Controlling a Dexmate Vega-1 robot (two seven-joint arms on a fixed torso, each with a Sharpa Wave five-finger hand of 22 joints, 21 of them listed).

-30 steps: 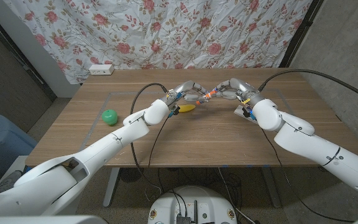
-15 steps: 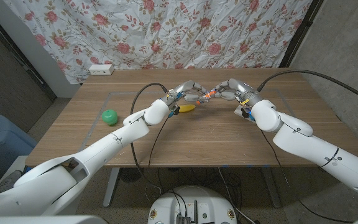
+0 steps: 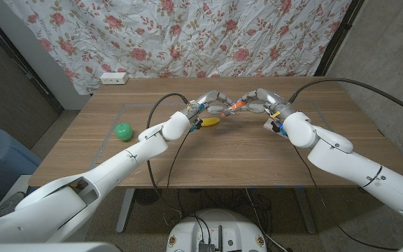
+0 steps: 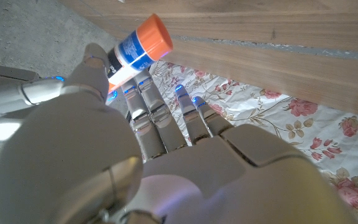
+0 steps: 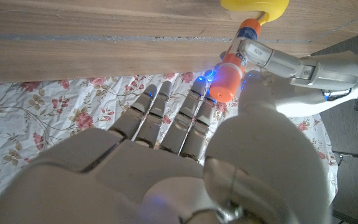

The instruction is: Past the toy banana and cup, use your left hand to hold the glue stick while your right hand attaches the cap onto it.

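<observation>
Both arms reach to the far middle of the wooden surface (image 3: 208, 150), where the two robot hands meet just above it. The left robot hand (image 3: 212, 103) grips the glue stick (image 3: 231, 109): in the left wrist view the white tube with its blue label (image 4: 134, 51) is pinched between the thumb and the fingers (image 4: 143, 99), its orange end sticking out past the fingertips. The stick lies tilted between the two robot hands, off the surface.

The right robot hand (image 3: 257, 100) comes at the stick from the right. In the right wrist view its thumb and fingers (image 5: 194, 102) are opening around the orange cap (image 5: 225, 84), which sits on or against the end of the stick; whether the cap is fully seated I cannot tell. In the same view the left robot hand's finger lies along the tube just beyond the cap.

The toy banana (image 3: 209, 122) lies on the surface just near of the left robot hand, under the joined hands' left side. The green cup (image 3: 122, 131) stands well apart to the left. A white power strip (image 3: 113, 78) rests at the far left edge, in front of the flowered cloth (image 3: 208, 31) that hangs behind.
</observation>
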